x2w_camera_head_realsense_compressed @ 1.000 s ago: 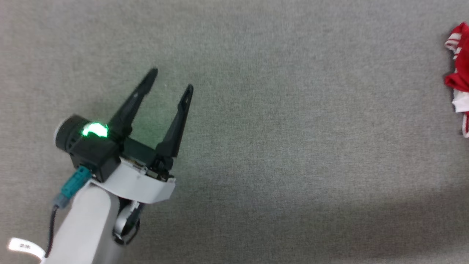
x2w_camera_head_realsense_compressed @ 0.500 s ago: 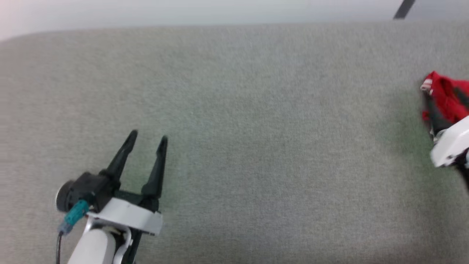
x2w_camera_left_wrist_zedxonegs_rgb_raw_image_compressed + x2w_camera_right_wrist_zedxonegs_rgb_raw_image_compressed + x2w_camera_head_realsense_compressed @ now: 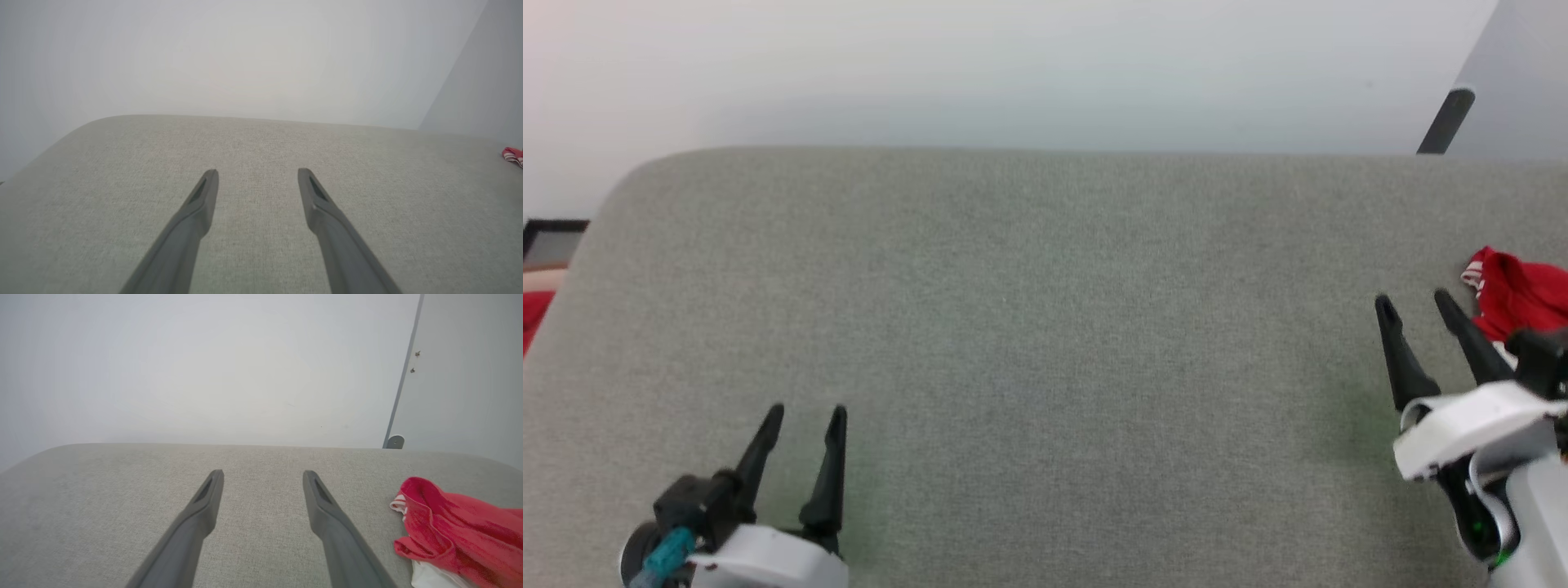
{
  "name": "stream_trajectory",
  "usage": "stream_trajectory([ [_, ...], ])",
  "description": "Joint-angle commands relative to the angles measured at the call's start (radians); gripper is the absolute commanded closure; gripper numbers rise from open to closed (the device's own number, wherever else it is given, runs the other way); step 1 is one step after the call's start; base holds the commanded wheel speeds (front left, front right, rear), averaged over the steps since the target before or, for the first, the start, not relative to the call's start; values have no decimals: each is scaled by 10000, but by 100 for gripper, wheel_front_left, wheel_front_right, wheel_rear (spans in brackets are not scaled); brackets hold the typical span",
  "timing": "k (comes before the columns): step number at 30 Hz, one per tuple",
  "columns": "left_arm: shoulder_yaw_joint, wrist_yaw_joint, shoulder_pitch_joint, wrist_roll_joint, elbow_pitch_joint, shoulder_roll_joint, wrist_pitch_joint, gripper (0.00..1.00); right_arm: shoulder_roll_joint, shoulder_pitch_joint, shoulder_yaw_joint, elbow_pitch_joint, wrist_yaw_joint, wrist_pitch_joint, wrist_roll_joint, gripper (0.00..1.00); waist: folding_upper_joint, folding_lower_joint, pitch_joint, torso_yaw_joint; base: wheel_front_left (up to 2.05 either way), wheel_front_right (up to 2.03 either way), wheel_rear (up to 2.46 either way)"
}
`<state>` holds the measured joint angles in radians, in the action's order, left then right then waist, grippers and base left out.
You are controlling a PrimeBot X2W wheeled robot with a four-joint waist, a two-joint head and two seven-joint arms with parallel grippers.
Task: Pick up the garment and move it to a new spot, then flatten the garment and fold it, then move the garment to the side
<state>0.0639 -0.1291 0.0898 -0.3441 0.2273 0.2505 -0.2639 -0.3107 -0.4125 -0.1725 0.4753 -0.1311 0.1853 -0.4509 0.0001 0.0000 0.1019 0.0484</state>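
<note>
The garment [image 3: 1519, 298] is a crumpled red heap with white striped trim at the far right edge of the grey fabric surface [image 3: 1045, 327]. In the right wrist view the garment [image 3: 453, 535] lies to the right of the fingers, with white cloth showing under the red. My right gripper [image 3: 1413, 302] stands open just left of the heap, holding nothing. Far from it, at the lower left, my left gripper [image 3: 805, 412] is open and empty over bare fabric. A bit of the striped trim [image 3: 514, 155] shows at the right edge of the left wrist view.
A pale wall [image 3: 1013, 73] rises behind the surface's rounded far edge. A dark post [image 3: 1445, 121] stands at the back right beside a grey panel. Off the left edge are a dark frame [image 3: 547, 229] and something red [image 3: 533, 310].
The head camera has tilted up, so the far edge and wall now show. My right gripper has come into view beside the garment. Both grippers stay open.
</note>
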Motion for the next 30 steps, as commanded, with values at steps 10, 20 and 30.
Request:
stream_trajectory([
  [10,-492,-23,-999,8,-115,-142,1,0,413,1802,689,-521,9,564,532,0,-1,0,-837,109,0,0,0],
  [20,-987,-23,-2111,144,-1059,-209,5,0,796,3563,1803,-2380,9,164,1248,0,-1,0,-1238,-64,0,0,0],
  [30,-1186,-23,-2811,1,-1888,-182,5,0,1297,4831,2501,-4159,9,-579,1636,0,-1,0,-1373,-145,0,0,0],
])
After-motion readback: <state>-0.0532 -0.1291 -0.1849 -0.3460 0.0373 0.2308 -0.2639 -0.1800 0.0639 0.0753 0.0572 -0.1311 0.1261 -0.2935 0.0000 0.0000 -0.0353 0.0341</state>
